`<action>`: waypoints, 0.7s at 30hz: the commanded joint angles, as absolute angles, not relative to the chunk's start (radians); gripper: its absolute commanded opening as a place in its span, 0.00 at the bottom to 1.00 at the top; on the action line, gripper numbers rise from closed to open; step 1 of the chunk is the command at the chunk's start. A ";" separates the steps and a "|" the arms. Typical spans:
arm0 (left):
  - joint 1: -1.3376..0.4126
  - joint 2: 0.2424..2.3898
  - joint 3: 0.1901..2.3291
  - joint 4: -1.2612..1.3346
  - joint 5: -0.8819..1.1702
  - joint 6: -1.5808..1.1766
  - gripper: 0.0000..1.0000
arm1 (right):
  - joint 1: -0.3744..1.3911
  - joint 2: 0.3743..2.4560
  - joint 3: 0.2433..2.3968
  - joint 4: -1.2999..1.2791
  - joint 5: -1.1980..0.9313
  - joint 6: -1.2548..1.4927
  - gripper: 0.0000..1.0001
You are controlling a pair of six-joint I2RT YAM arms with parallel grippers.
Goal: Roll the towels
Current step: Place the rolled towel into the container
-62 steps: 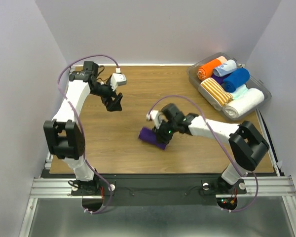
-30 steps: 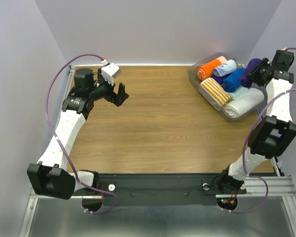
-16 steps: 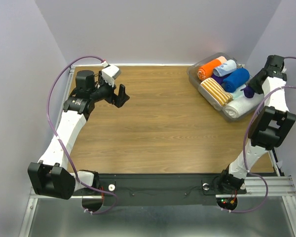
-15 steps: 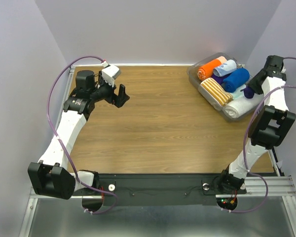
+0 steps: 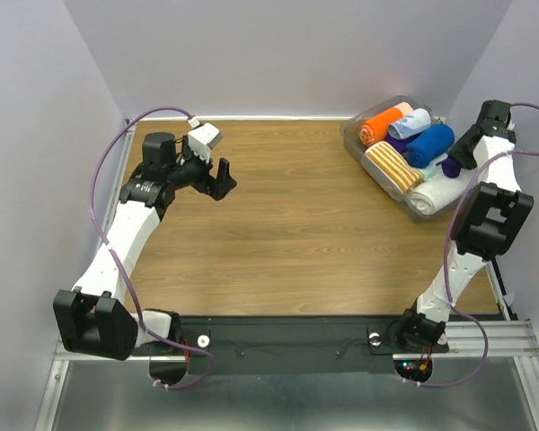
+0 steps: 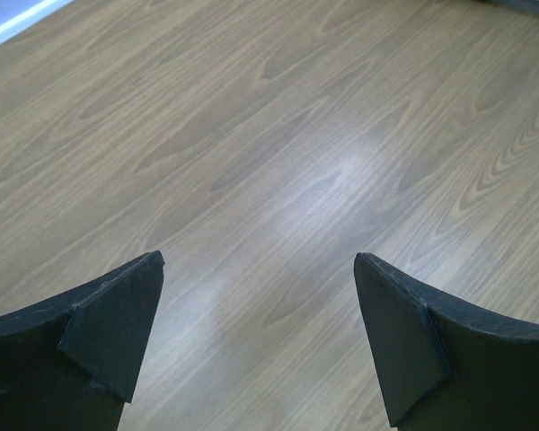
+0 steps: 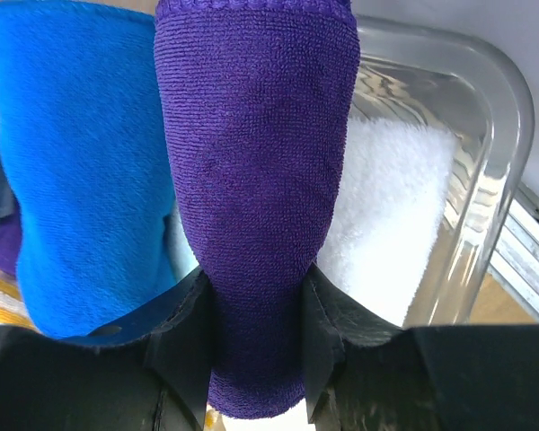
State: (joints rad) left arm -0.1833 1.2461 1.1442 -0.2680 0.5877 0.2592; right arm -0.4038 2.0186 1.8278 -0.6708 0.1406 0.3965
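**Towel roll gripped at the bin, left arm idle**

The right gripper [image 7: 256, 334] is closed on the dark purple towel [image 7: 256, 162], its two fingers [image 7: 187, 334] pressing the sides of the short, fat roll near one end. The wrist view shows the roll reaching away from the gripper between the royal blue towel [image 7: 81, 171], also rolled, on one side and a white roll [image 7: 388, 215] on the other. All three lie within the curved rim of a clear plastic bin [image 7: 501, 126]. Whether the purple roll rests on its neighbours or hangs just above them cannot be told.

From above, the right arm stretches to the far right corner of the wooden counter [image 5: 296, 224], where the bin stands. Only a small patch of the purple roll shows beside the gripper, at the bin's right edge. An orange roll [image 5: 377, 126], a pale blue roll [image 5: 413, 119] and an orange-and-white striped roll [image 5: 393, 167] fill the rest of the bin.

The left gripper [image 5: 217, 178] hangs over the far left part of the counter, well apart from the bin. Its jaws stand wide open with nothing between them, only bare wood grain beneath.
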 commanded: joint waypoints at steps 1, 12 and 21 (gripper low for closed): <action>-0.187 1.243 1.140 -0.236 0.595 0.253 0.99 | -0.382 2.034 1.904 -0.612 0.129 0.393 0.01; -0.189 1.244 1.138 -0.255 0.592 0.252 0.99 | -0.359 2.105 1.941 -0.611 0.106 0.439 0.01; -0.187 1.247 1.152 -0.278 0.575 0.247 0.99 | -0.360 2.095 1.876 -0.611 0.063 0.476 0.04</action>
